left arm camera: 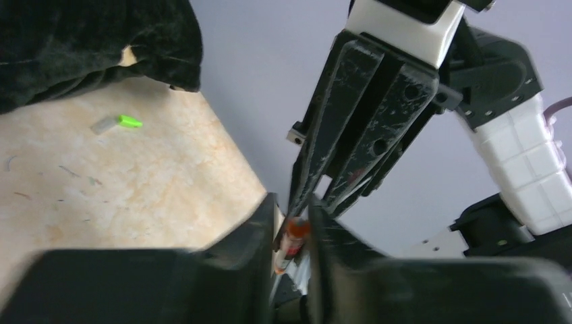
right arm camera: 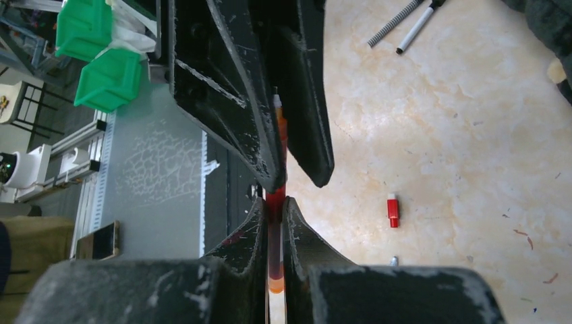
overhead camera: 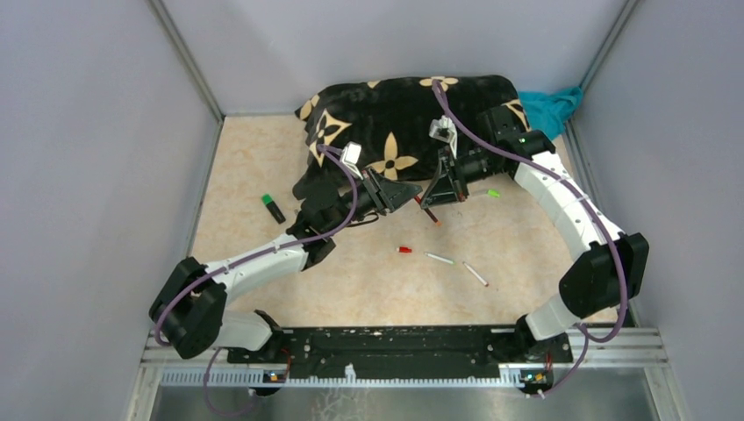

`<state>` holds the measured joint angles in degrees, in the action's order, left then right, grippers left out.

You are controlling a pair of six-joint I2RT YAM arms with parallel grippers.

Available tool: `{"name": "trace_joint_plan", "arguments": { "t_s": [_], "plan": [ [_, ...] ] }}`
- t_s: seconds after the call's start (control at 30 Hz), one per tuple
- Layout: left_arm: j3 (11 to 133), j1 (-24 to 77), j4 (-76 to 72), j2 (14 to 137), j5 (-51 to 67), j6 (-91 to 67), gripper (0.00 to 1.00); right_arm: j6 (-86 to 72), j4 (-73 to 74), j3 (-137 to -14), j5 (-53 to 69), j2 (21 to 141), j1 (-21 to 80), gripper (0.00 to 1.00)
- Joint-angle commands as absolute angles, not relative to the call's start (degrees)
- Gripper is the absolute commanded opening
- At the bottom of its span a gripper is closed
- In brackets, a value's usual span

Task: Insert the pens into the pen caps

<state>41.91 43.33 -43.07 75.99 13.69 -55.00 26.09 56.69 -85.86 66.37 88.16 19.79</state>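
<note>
Left gripper (left arm camera: 291,228) nearest, fingers closing on the red pen (right arm camera: 275,270). Right gripper (right arm camera: 273,210) clamps the same barrel end-on, likely aligning it for capping; no cap discernible there. Loose on table (overhead camera: 518,254), clocked from the grippers:
- one green-ended marker (overhead camera: 274,208) at 9
- one red cap (overhead camera: 404,250) at 6
- two at 5, a white pen (overhead camera: 439,259) and a red-tipped pen (overhead camera: 475,274)
- one green cap (overhead camera: 493,193) at 3

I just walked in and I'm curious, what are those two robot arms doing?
The arms meet above the table. The left hand is closing and the right hand is shut on the same red pen. I cannot tell whether a cap is on it. A red cap and a white pen lie loose nearby.
</note>
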Motion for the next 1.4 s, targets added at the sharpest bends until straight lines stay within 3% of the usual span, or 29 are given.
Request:
{"name": "trace_joint_plan", "arguments": {
  "t_s": [0.0,0.07,0.2,0.33,0.5,0.87,0.93,1.03,1.17,1.23,1.37],
  "plan": [
    [43.9,44.3,-44.4,77.2,12.2,-53.7,0.17,25.1,54.9,-85.7,69.3,87.1,19.8,0.00],
    [44.1,44.5,-44.2,77.2,12.4,-53.4,0.00,24.8,54.7,-85.5,68.9,87.0,19.8,0.00],
    [44.1,44.6,-44.1,76.5,12.1,-53.5,0.00,23.8,53.9,-85.3,67.7,86.7,19.8,0.02],
    [43.8,44.6,-46.4,76.1,11.5,-55.0,0.00,23.0,51.9,-85.0,65.5,85.7,19.8,0.37],
    [44.1,44.7,-48.7,76.0,10.8,-56.3,0.00,16.1,45.2,-82.9,66.1,84.5,19.9,0.43],
    [43.8,44.8,-49.3,75.7,9.5,-57.7,0.00,10.6,38.7,-77.9,68.4,82.3,23.5,0.30],
    [43.7,44.8,-49.4,75.5,9.2,-57.7,0.00,10.3,38.3,-77.7,68.6,82.0,23.5,0.25],
    [43.4,44.8,-49.4,75.2,8.8,-58.3,0.00,9.4,37.7,-77.5,69.5,82.1,23.5,0.00],
    [42.9,44.8,-49.6,74.9,8.4,-59.0,0.00,7.7,36.8,-76.9,70.2,82.1,23.5,0.00],
    [42.8,44.8,-49.2,74.5,8.2,-58.9,0.12,8.0,36.9,-76.6,70.5,82.1,23.5,0.00],
    [42.0,44.8,-45.0,71.9,6.1,-56.9,0.49,10.7,38.5,-76.0,70.2,82.1,21.9,0.00]
  ]
}}
